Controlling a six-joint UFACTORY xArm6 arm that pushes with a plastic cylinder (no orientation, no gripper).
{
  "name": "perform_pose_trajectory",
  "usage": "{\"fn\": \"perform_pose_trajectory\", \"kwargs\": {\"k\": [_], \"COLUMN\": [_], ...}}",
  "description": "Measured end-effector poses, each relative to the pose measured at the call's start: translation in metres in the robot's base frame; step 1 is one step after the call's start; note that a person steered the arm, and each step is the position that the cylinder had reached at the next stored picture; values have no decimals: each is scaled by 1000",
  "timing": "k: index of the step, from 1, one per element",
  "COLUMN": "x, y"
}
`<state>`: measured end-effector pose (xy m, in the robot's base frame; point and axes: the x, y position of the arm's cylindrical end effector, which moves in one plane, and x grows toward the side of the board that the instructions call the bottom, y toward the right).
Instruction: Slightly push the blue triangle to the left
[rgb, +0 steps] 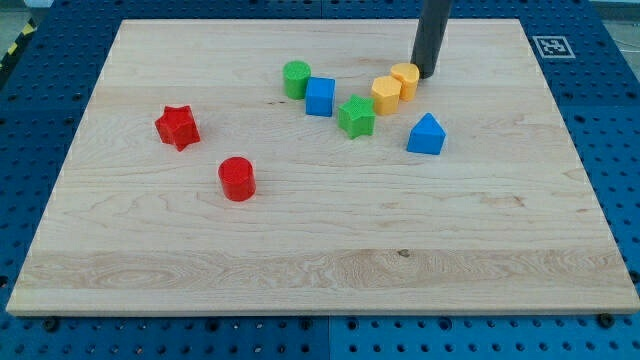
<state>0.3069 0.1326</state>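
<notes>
The blue triangle (426, 135) lies on the wooden board (320, 260), right of centre. My tip (427, 73) is at the view's top, above the blue triangle and well apart from it. It stands right next to the yellow block (406, 79) on that block's right side. A second yellow block (386, 95) touches the first one on its lower left.
A green star (356, 116) lies left of the blue triangle. A blue cube (319, 97) and a green cylinder (296, 79) sit further left. A red star (178, 127) and a red cylinder (237, 179) lie on the view's left. A marker tag (552, 46) is at the top right.
</notes>
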Motion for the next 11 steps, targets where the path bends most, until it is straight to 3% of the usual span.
{"fn": "perform_pose_trajectory", "kwargs": {"k": [4,6,7,11], "x": [26,-23,-12,82], "y": [0,36,72,43]}}
